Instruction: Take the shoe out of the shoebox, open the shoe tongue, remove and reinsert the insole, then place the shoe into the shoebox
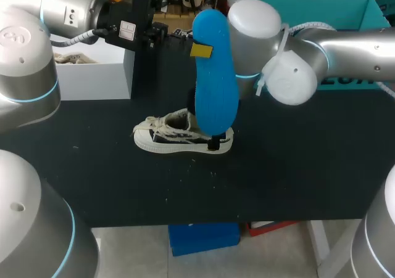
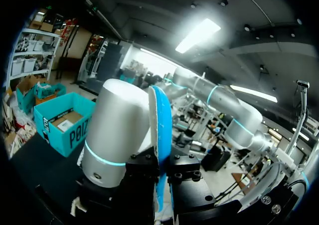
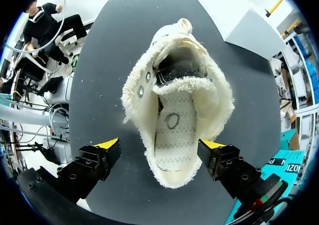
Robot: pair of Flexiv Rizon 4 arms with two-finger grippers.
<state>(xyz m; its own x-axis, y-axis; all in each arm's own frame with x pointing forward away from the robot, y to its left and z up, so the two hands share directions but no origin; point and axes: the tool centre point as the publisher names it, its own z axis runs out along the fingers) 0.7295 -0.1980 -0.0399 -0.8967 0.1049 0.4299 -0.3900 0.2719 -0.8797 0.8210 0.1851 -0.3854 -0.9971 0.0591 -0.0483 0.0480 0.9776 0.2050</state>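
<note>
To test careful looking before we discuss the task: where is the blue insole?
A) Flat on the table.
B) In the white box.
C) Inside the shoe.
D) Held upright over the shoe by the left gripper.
D: the left gripper clamps the blue insole upright above the shoe.

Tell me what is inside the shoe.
The shoe shows fleecy lining and a pale footbed with an oval mark. The toe end is dark and cannot be made out. The blue insole is outside it.
</note>
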